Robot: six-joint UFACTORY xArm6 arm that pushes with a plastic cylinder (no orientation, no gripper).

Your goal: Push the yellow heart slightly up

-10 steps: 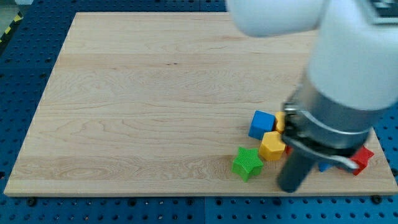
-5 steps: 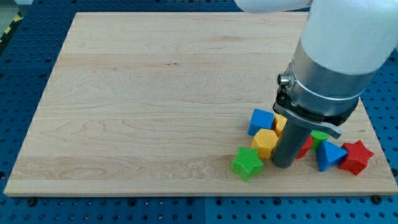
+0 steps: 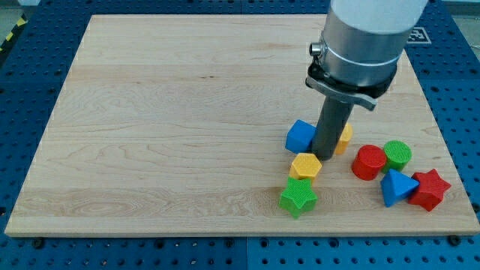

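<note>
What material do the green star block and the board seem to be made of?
Green star: probably plastic, matte, with fine ribbed lines on its surface, perhaps 3D-printed. Board: light wood, smooth, with visible grain lines running across it.

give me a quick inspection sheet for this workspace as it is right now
surface: wooden board, blocks crowded at the view's lower right
job's things: yellow heart, mostly hidden behind the rod
clutter: blue cube, yellow hexagon, green star, red cylinder, green cylinder, blue triangle, red star
grippers: none; my tip sits between blue cube and yellow heart, just above yellow hexagon
cables: nothing seen
surroundings: blue perforated bench
</note>
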